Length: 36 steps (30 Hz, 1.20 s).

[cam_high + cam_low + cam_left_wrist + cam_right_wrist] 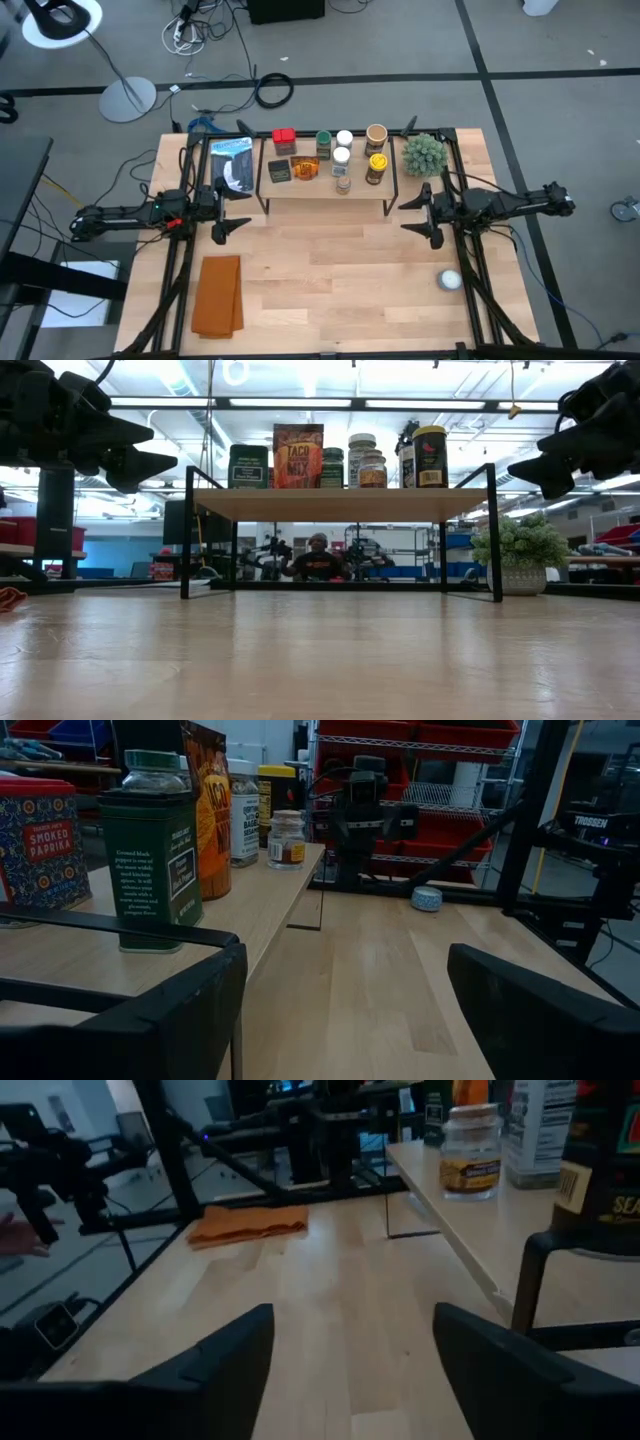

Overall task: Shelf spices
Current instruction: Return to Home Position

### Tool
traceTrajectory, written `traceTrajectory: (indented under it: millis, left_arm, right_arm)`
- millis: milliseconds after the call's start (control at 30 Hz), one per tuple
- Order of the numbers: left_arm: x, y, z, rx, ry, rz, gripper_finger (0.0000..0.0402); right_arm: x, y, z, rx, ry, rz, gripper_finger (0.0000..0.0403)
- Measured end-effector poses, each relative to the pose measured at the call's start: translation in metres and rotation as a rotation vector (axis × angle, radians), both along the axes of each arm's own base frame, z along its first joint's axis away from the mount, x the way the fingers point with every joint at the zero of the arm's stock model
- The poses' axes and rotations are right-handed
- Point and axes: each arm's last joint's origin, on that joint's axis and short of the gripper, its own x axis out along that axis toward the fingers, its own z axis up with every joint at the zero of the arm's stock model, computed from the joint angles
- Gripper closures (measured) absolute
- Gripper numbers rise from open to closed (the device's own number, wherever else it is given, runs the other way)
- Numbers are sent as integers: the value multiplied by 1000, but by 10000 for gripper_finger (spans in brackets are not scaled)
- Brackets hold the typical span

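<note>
- Light-wood table (330,290) fills the foreground and carries everything else in the scene.
- Set at the table's far middle, the shelf (310,192) is a low board on thin black legs. It holds the spices (343,160) in a loose cluster, jars and tins upright, with a red tin (284,138) at the back corner on the left side.
- Left claw (230,213) hangs above the table just beside the shelf's left end, at about board height. Its fingers are spread wide and grip nothing, and the spices sit near it on its inner side, untouched.
- Right claw (412,215) mirrors it beside the shelf's right end, also released and empty.
- By the look of it, the stocking is finished. Both claws sit clear of the board, likely so that nothing gets knocked.
- Orange cloth (218,293) lies flat at the table's front left, well apart from the shelf.
- Green plant ball (424,153) stands just beside the shelf's right end.
- White round object (450,280) rests alone on the table near the right claw's side.
</note>
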Motion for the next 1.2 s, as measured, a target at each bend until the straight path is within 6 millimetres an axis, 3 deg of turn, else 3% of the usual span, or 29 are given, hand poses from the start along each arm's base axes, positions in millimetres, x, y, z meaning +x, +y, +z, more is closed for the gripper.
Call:
traceTrajectory:
  millis: [667, 1200]
  left_arm:
    - [0, 0, 0, 0, 0, 0, 50]
    - [0, 0, 0, 0, 0, 0, 50]
  right_arm:
    - [18, 3, -30, -47, 351, -1, 138]
    - [22, 3, -31, -46, 341, -1, 139]
